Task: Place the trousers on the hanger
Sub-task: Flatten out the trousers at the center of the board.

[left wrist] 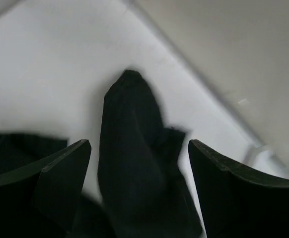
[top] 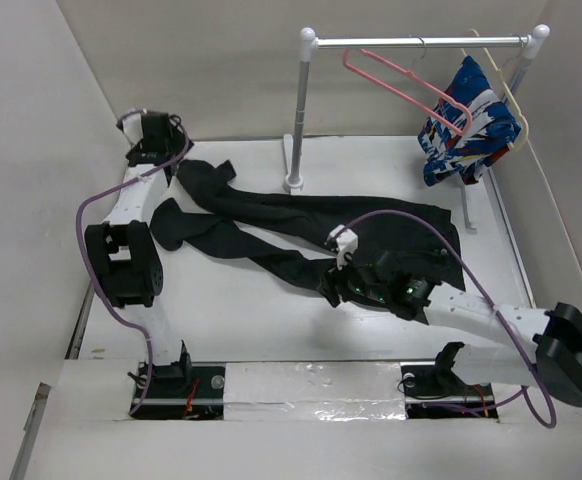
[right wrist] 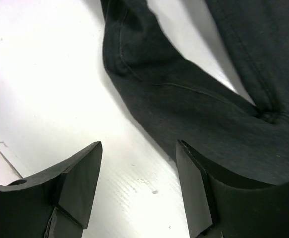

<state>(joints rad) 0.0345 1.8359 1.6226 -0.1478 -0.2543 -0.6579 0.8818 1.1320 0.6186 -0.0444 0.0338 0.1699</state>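
The black trousers (top: 271, 215) lie spread flat across the table, legs toward the back left and waist to the right. A pink hanger (top: 411, 85) hangs on the rail at the back, bare. My left gripper (top: 171, 148) is in the far left corner, open, its fingers well above one leg end (left wrist: 129, 129). Low at the trousers' near edge, my right gripper (top: 333, 287) is open too. Bare table shows between its fingers, and the dark cloth (right wrist: 194, 99) lies beside and under the right finger (right wrist: 204, 188).
A white clothes rail (top: 301, 110) stands at the back on an upright post. A blue, white and red patterned garment (top: 466, 125) hangs from a cream hanger at its right end. Walls enclose the table (top: 241, 320) on three sides.
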